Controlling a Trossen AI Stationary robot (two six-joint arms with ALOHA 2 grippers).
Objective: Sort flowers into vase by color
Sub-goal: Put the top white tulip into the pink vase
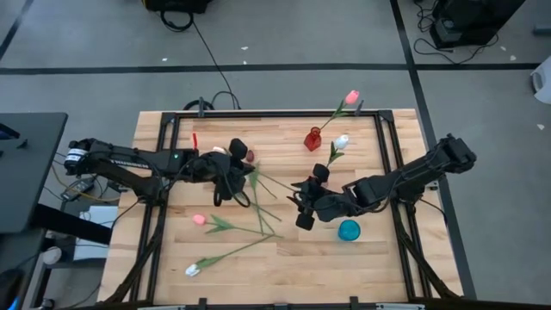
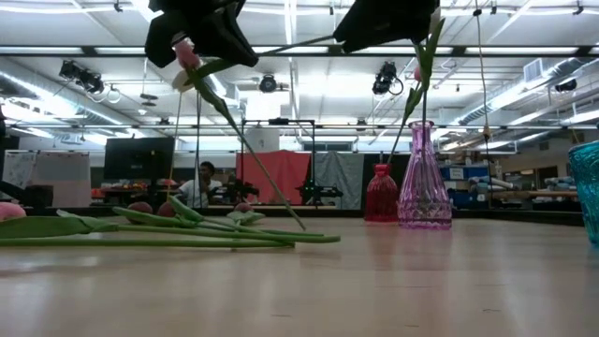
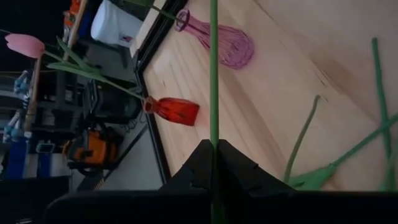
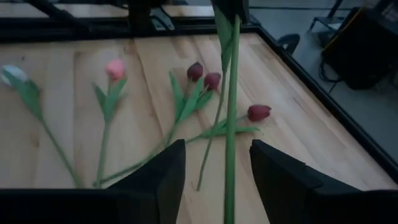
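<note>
Left gripper (image 3: 213, 163): clenched on one flower's green stem (image 3: 213, 74), holding it raised above the middle of the surface (image 1: 370, 258), likely so the other arm can take it over.
Right gripper (image 4: 214, 163): hanging released at mid-surface, jaws standing apart on either side of the same stem, touching neither; probably lining up for a handover.
Flower head (image 2: 186, 51): pink, showing up by the left gripper in the low view.
Loose flowers (image 1: 225, 226): lying flat toward the left and near part of the surface, pink, white and maroon heads still mixed, awaiting sorting.
Vases: red vase (image 1: 312, 139) holding a pink flower; clear purple vase (image 2: 424, 178) holding a white one; teal vase (image 1: 349, 230) beside the right arm, contents not discernible.
Writing: none readable anywhere.
</note>
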